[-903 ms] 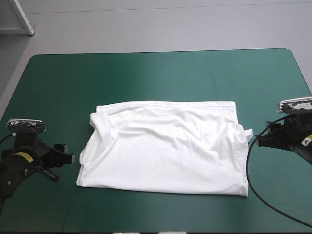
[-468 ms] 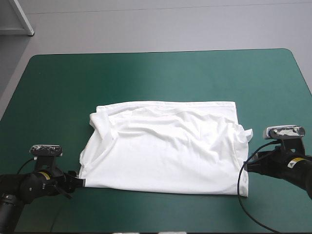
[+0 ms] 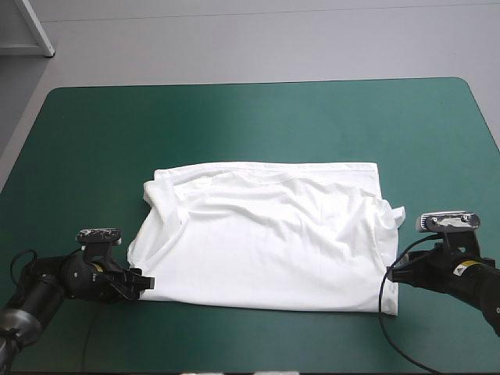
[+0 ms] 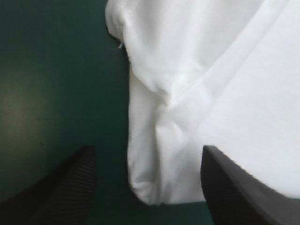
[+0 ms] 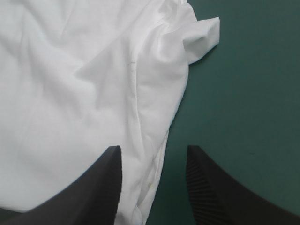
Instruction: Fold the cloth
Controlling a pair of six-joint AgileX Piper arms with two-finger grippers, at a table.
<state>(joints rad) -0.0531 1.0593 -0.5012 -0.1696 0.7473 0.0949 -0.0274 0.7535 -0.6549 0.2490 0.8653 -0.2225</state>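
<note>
The white T-shirt (image 3: 266,238) lies folded in half on the teal-green cover, its fold line toward the near edge. My left gripper (image 3: 144,282) sits low at the shirt's near left corner, open, and that corner (image 4: 150,187) lies between its fingers. My right gripper (image 3: 393,273) is low at the shirt's right edge, also open. The shirt's right hem (image 5: 150,183) runs between its fingers, with one finger (image 5: 101,187) over the cloth. A sleeve tip (image 5: 204,37) sticks out ahead of it.
Bare teal-green cover (image 3: 250,125) stretches beyond the shirt to the far edge and on both sides. A narrow strip of cover lies between the shirt and the near edge.
Both arms dropped and moved inward. The left gripper travelled right and toward the near edge to the shirt's near left corner. The right gripper closed in on the right hem.
</note>
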